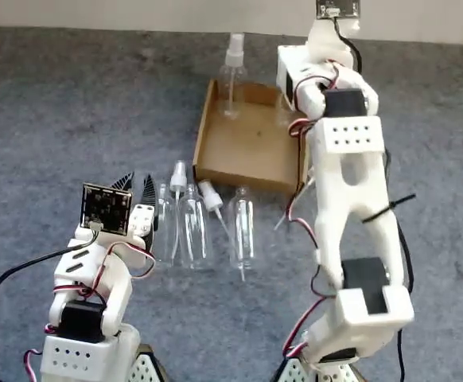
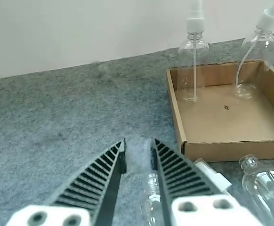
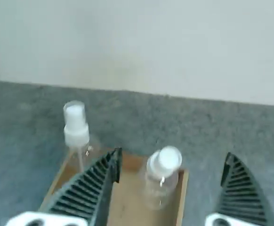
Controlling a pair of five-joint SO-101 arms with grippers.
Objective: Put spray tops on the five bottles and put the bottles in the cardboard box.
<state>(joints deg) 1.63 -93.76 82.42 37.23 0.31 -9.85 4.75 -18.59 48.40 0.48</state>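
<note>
Now the right claw (image 3: pixel 172 155) hangs wide open over a bottle (image 3: pixel 158 188) in the box (image 1: pixel 239 177), maybe clearing it; the left claw (image 2: pixel 138 143) is slightly open, empty.

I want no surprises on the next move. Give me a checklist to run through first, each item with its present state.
1. Right gripper empty: ok; jaws wide, apart from the capped bottle below them.
2. Left gripper empty: ok; jaws slightly apart, nothing between.
3. That bottle and the corner bottle standing in the cardboard box: ok.
4. All five bottles boxed: not ok; three bottles lie on the carpet before the box.
5. Tops on those three: not ok; a loose spray top lies between two of them.
</note>
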